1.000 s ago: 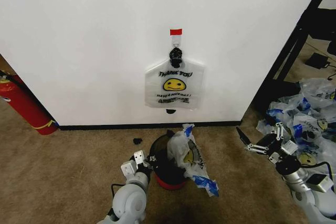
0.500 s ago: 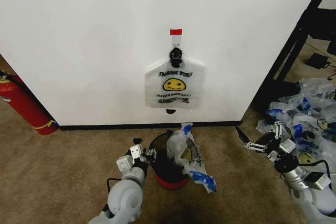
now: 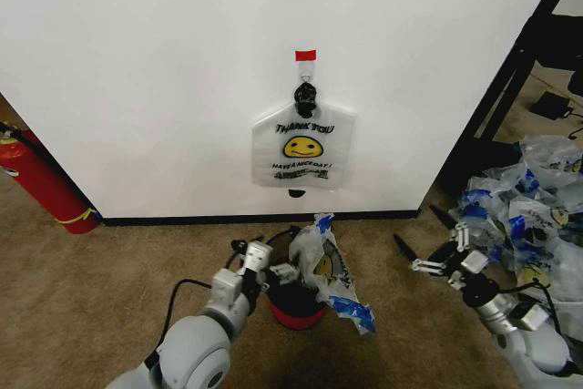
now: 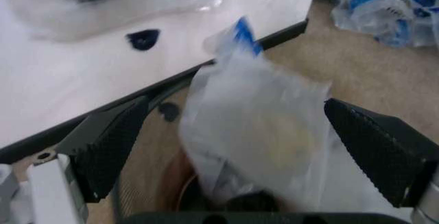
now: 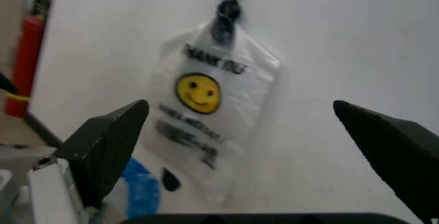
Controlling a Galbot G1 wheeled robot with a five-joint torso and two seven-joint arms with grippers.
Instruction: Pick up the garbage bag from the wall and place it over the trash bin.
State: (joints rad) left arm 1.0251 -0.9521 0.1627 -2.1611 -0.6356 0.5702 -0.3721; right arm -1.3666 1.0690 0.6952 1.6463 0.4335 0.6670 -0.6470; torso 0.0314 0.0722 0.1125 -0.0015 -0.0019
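Observation:
One garbage bag (image 3: pixel 302 145) with a yellow smiley hangs flat on the white wall (image 3: pixel 164 88) from a hook under a red tape strip (image 3: pixel 305 55); the same garbage bag (image 5: pixel 204 106) faces my right wrist camera. A second bag (image 3: pixel 326 272) is draped over the right side of the trash bin (image 3: pixel 293 302) on the carpet. My left gripper (image 3: pixel 278 271) is open at the bin's rim. In the left wrist view that draped bag (image 4: pixel 255 131) stands between the left gripper's (image 4: pixel 247 152) spread fingers. My right gripper (image 3: pixel 417 228) hangs open to the right of the bin.
A red fire extinguisher (image 3: pixel 41 179) leans at the wall's left end. A heap of bags (image 3: pixel 528 207) lies at the right by a black rack (image 3: pixel 510 70). A black baseboard (image 3: pixel 182 220) runs along the wall. Bare carpet lies left of the bin.
My left gripper has swung right from beside the bin to its rim, at the draped bag. My right gripper has shifted slightly left and lower. The hanging bag has not moved.

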